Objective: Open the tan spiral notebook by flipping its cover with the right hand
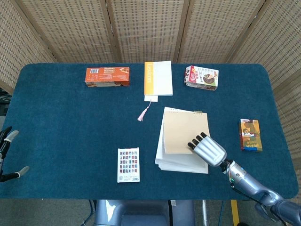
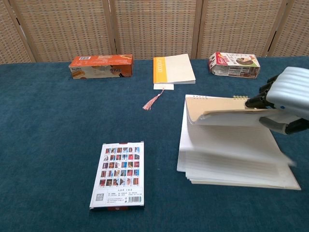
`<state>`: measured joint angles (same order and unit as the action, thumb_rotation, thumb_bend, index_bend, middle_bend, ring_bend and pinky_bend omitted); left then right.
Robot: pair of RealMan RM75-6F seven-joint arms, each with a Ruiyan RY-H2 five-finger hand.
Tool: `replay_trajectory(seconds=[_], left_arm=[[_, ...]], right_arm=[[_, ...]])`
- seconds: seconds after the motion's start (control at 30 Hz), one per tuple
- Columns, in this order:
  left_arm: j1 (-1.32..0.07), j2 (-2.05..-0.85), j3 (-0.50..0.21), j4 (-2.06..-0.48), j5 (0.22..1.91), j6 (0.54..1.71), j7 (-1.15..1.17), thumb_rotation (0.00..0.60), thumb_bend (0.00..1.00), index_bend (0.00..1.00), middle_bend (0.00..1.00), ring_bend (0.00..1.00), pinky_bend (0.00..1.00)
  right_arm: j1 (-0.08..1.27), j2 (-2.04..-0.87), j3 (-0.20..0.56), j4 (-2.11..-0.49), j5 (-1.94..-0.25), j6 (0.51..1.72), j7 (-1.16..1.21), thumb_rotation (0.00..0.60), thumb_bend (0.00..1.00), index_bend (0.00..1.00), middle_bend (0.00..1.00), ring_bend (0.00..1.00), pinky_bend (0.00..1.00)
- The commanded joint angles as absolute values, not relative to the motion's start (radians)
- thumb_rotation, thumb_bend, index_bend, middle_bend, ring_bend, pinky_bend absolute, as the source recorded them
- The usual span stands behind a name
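Tan spiral-bound paper notebook [image 2: 231, 145] placed right of centre on blue felt-covered table [image 1: 70, 122]. Tan cover [image 2: 227, 111] pinched and held raised above lined white pages [image 2: 227, 154] by silver right hand [image 2: 289, 99]. Left hand [image 1: 9, 155] barely seen at table's left edge; it is open and empty.

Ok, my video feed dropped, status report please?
Right hand pinching raised tan cover of tan spiral notebook. Lined pages exposed. Left hand idle. Nothing obstructing.

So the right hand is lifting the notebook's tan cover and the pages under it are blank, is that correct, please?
Not quite: the pages under the lifted tan cover are ruled, not blank, as the chest view shows. The right hand is indeed lifting the cover.
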<state>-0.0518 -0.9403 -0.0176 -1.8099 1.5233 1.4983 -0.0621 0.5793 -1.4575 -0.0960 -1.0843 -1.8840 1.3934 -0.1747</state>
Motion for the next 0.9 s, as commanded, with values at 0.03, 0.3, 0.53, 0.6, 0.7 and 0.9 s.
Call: replay_trajectory(seconds=[0.03, 0.3, 0.53, 0.6, 0.7, 0.9], left_arm=[[-0.053, -0.943, -0.017, -1.812, 1.525, 1.497, -0.052, 0.6, 0.0, 0.0, 0.0, 0.0, 0.0], [-0.054, -0.947, -0.017, -1.815, 1.522, 1.495, -0.042, 0.6, 0.0, 0.0, 0.0, 0.0, 0.0], [-0.053, -0.947, -0.016, -1.816, 1.525, 1.498, -0.042, 0.6, 0.0, 0.0, 0.0, 0.0, 0.0], [-0.052, -0.947, -0.016, -1.816, 1.525, 1.498, -0.042, 0.6, 0.0, 0.0, 0.0, 0.0, 0.0], [-0.052, -0.948, -0.015, -1.815, 1.526, 1.498, -0.042, 0.6, 0.0, 0.0, 0.0, 0.0, 0.0], [-0.052, -0.949, -0.014, -1.816, 1.528, 1.498, -0.038, 0.6, 0.0, 0.0, 0.0, 0.0, 0.0]], right_arm=[[0.569, -1.418, -0.145, -1.098, -1.958, 1.454, -0.156, 0.6, 0.67, 0.65, 0.66, 0.59, 0.57], [0.565, -1.369, -0.188, -1.128, -2.065, 1.535, -0.161, 0.6, 0.67, 0.65, 0.66, 0.59, 0.57], [0.559, -1.33, -0.239, -1.168, -2.181, 1.583, -0.209, 0.6, 0.67, 0.65, 0.66, 0.59, 0.57], [0.557, -1.326, -0.245, -1.172, -2.195, 1.588, -0.217, 0.6, 0.67, 0.65, 0.66, 0.59, 0.57], [0.553, -1.322, -0.255, -1.177, -2.219, 1.596, -0.227, 0.6, 0.67, 0.65, 0.66, 0.59, 0.57], [0.546, -1.314, -0.265, -1.193, -2.25, 1.598, -0.242, 0.6, 0.67, 0.65, 0.66, 0.59, 0.57]])
